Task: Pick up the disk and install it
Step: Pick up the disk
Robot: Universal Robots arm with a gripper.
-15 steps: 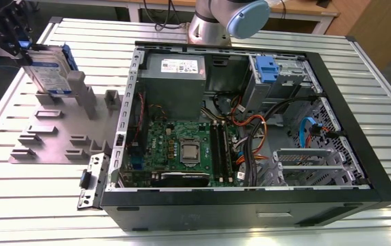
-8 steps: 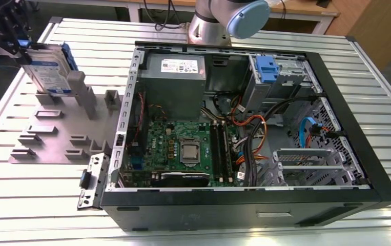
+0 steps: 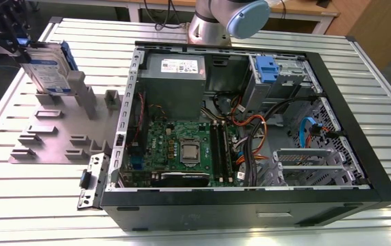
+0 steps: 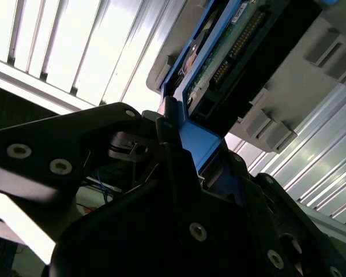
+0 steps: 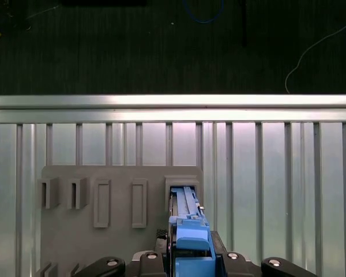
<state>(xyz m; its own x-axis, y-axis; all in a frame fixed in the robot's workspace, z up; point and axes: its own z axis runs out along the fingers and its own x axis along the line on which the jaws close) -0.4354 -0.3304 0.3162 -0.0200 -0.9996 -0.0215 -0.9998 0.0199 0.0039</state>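
The disk (image 3: 48,67), a silver-grey drive with a white-and-blue label in a blue bracket, stands on edge at the far corner of the grey fixture plate (image 3: 52,134), on the exterior view's left. Its lower end sits at an upright slot of the plate. My gripper (image 3: 17,42) is at the disk's upper end. In the first wrist view the blue bracket (image 5: 190,242) lies between the dark fingers, over the slot (image 5: 183,190). The second wrist view shows the fingers (image 4: 173,144) closed against the blue bracket, with the disk's circuit-board side (image 4: 219,57) beyond.
An open computer case (image 3: 359,169) lies on the slatted metal table (image 3: 17,205), with motherboard (image 3: 181,148), grey power supply (image 3: 175,72), cables and a blue-tabbed drive bay (image 3: 267,69). The arm's base (image 3: 212,23) stands behind the case. The table edge and dark floor (image 5: 161,46) lie just past the fixture.
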